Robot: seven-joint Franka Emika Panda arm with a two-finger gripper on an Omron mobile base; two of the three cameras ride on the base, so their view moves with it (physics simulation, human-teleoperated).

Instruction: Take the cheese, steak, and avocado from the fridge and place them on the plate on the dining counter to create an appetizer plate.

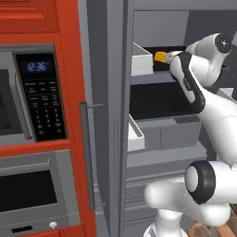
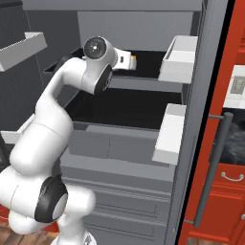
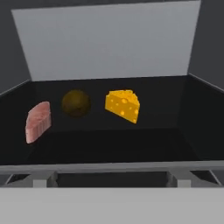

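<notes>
The gripper's jaws stand wide apart, holding nothing, aimed into the fridge (image 1: 152,152). Ahead, slightly right, the cheese (image 3: 123,105) sits on the black shelf (image 3: 131,140); the avocado (image 3: 76,103) lies ahead-left, the steak (image 3: 38,122) farther left. The cheese looks light, firm and wedge-shaped: its flat sides probably suit a pinch best.
</notes>
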